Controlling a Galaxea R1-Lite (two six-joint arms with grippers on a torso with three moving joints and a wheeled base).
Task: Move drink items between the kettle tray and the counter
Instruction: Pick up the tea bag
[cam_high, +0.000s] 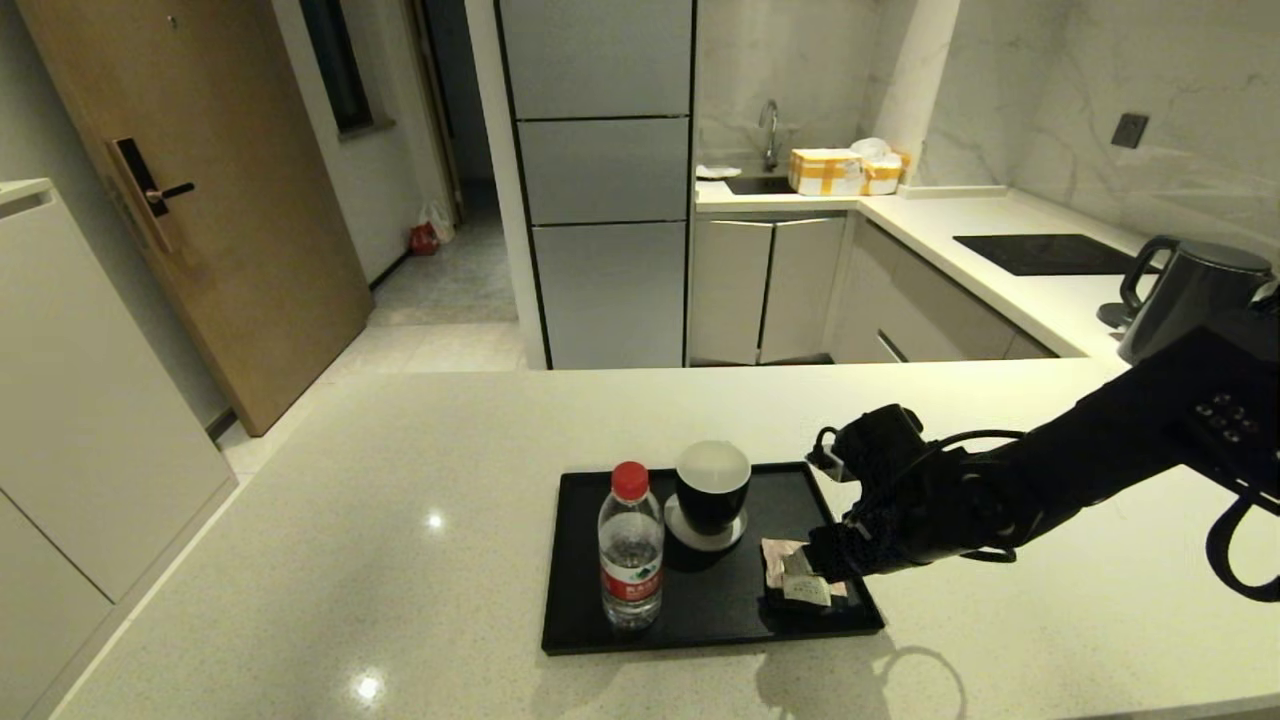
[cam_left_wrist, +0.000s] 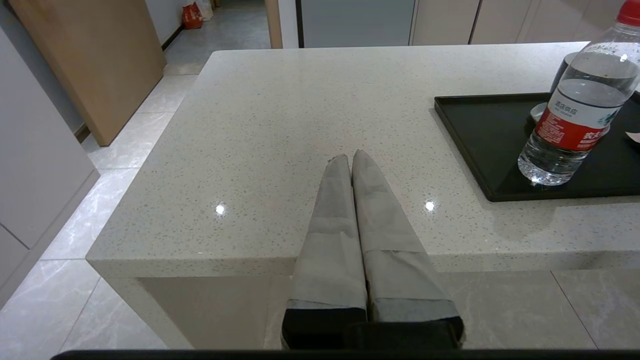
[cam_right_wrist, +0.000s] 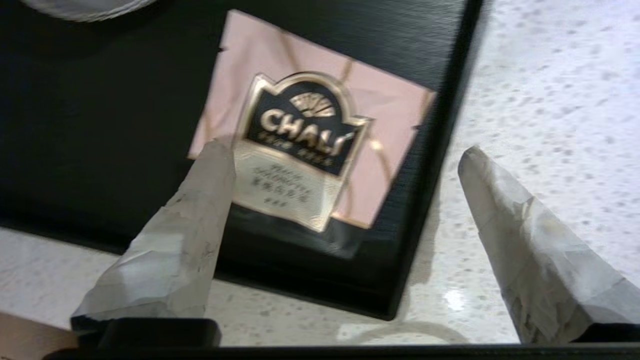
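Note:
The water bottle (cam_high: 631, 552) (cam_left_wrist: 575, 105) with red cap and label stands upright on the left part of the black kettle tray (cam_high: 585, 600) (cam_left_wrist: 480, 145) (cam_right_wrist: 100, 125). The pink tea sachet (cam_high: 782, 552) (cam_right_wrist: 320, 115) lies flat in the tray's near right corner. My right gripper (cam_high: 815, 572) (cam_right_wrist: 345, 152) hovers open just above the sachet. One fingertip (cam_right_wrist: 217, 160) is over the sachet's edge and the other sits over the cream counter (cam_high: 400, 520) (cam_right_wrist: 550, 100) past the tray rim. My left gripper (cam_left_wrist: 350, 160) is shut and empty, held over the counter's (cam_left_wrist: 300, 100) near edge, left of the tray.
A black cup (cam_high: 711, 485) on a grey coaster (cam_high: 700, 537) stands on the tray behind the sachet, right of the bottle. A dark kettle (cam_high: 1190, 300) and black cooktop (cam_high: 1045, 253) are at the far right. Bare counter lies left of and in front of the tray.

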